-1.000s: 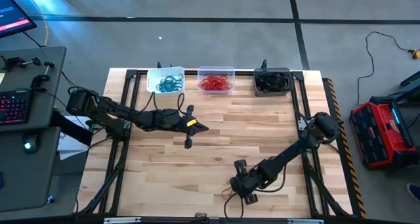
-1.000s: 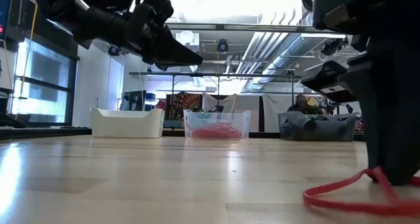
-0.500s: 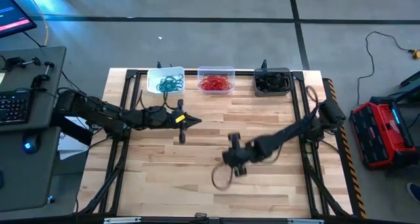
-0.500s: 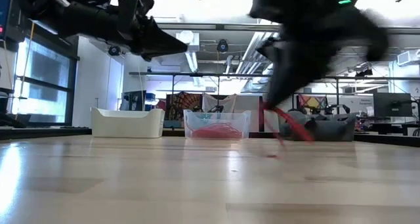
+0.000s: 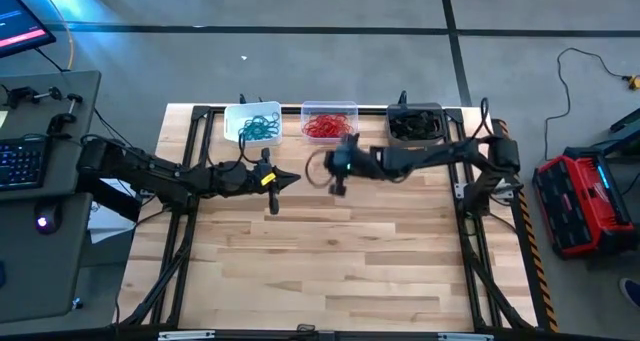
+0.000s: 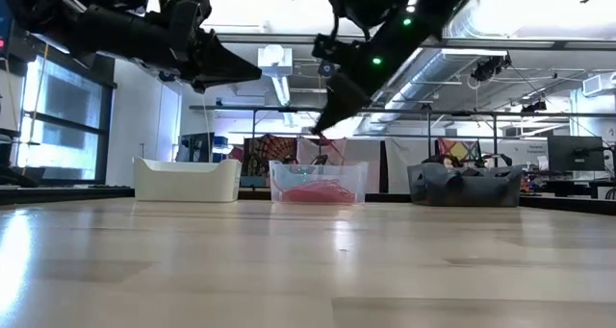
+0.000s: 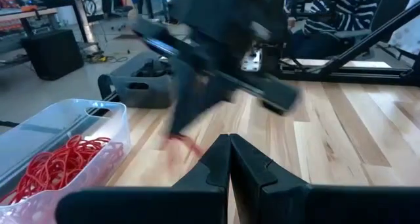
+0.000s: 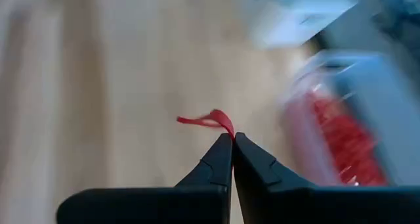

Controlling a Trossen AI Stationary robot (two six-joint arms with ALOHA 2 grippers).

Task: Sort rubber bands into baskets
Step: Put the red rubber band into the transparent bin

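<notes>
Red rubber showed in the low view at the tips of the right gripper [image 5: 338,171], just short of the clear basket [image 5: 329,108] of red bands, evidently carried there to match its colour. In the low view the left gripper [image 6: 245,73] hung shut and empty above the table [image 6: 308,270], apparently waiting. The right wrist view showed the fingers [image 8: 220,159] pinched tight on the red band [image 8: 210,120].

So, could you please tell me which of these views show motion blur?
Right wrist view: the clear basket and table streak, while the right end effector and its red rubber band stay crisp. Left wrist view: the right arm smears. High and low views: mostly sharp.
</notes>
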